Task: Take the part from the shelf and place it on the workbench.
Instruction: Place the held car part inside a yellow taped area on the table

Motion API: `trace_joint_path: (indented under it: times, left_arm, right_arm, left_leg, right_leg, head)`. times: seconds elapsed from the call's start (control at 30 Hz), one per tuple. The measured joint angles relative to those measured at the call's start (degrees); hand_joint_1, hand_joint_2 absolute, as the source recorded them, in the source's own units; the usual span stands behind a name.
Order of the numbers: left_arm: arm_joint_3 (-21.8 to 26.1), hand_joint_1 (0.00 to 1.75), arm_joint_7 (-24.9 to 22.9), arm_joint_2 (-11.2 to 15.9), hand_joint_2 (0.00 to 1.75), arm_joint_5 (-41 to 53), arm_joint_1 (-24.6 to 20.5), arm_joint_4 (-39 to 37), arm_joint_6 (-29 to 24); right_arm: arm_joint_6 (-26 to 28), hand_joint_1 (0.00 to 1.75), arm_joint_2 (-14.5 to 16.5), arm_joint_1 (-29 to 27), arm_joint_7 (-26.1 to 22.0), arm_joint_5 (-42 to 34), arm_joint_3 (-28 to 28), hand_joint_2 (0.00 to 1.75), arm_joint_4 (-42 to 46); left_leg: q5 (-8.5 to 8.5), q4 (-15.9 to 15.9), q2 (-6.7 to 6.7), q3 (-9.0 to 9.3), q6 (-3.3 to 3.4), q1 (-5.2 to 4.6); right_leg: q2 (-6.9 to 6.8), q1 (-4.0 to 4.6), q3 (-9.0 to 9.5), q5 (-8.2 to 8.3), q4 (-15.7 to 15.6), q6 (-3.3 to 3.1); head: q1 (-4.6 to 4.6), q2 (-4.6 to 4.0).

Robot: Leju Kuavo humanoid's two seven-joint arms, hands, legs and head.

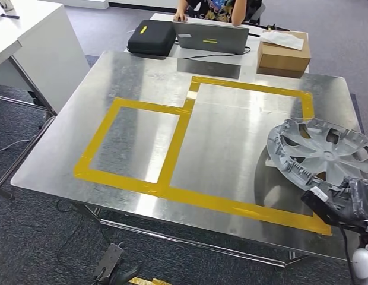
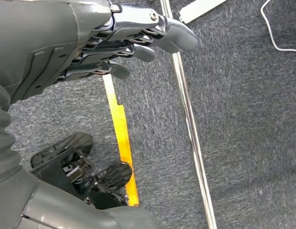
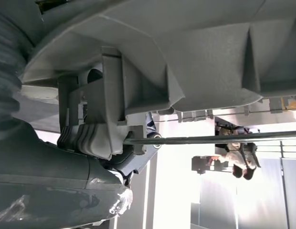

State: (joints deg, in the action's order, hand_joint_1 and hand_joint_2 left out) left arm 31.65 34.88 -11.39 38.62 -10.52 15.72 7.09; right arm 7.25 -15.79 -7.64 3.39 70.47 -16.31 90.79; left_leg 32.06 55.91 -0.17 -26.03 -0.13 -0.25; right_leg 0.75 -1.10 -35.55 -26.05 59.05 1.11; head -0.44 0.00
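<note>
The right hand is gripping the grey wheel-cover part at its near rim, holding it over the right end of the metal workbench; contact between the part and the surface cannot be determined. The part is overlapping the right edge of the larger of 2 yellow tape rectangles marked on the workbench. In the right wrist view, the ribbed underside of the part is sitting directly against the hand. The left hand is hanging over grey carpet, holding nothing, fingers extended and slightly apart. A laptop, black case and cardboard box are sitting beyond the workbench.
</note>
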Motion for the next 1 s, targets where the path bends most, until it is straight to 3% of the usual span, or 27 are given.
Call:
trace_joint_path:
  times: [0.27, 0.5, 0.8, 1.0]
  left_arm:
    - [-0.8, 0.00, -0.3, -0.1, 1.75, 0.2, -0.3, 0.0, 0.6]
    - [-1.6, 0.00, -0.3, 0.0, 1.75, 0.3, -0.6, 0.0, 1.4]
    - [-2.3, 0.00, -1.4, 0.1, 1.75, 0.6, -0.7, 0.0, 1.6]
    - [-2.5, 0.00, -1.7, 0.1, 1.75, 0.8, -0.7, 0.0, 1.4]
  right_arm:
    - [1.9, 1.75, -2.5, 7.0, -0.8, 1.9, 5.9, 1.75, -8.0]
    - [0.1, 1.75, -2.2, 12.4, -2.1, 3.4, 17.9, 1.75, -10.3]
    - [-1.0, 1.75, -1.0, 14.6, -2.8, 4.5, 29.5, 1.75, -10.5]
    - [-1.2, 1.75, -0.9, 14.6, -1.2, 5.5, 31.2, 1.75, -10.5]
  left_leg:
    - [-0.02, 0.0, 0.02, -0.04, 0.04, 0.00]
    - [-0.09, 0.0, 0.06, -0.05, 0.08, 0.02]
    - [-0.12, 0.0, 0.05, -0.05, 0.07, 0.01]
    - [-0.12, 0.0, 0.04, -0.06, 0.07, 0.00]
  right_leg:
    - [0.05, -0.01, -0.05, 0.02, 0.0, -0.01]
    - [0.13, 0.03, -0.07, 0.09, 0.0, -0.03]
    - [0.09, 0.02, -0.06, 0.09, 0.0, -0.03]
    - [0.04, 0.01, -0.06, 0.09, 0.0, -0.03]
  head:
    - [-0.01, 0.00]
    - [-0.01, 0.00]
    - [0.01, 0.00]
    - [0.02, 0.00]
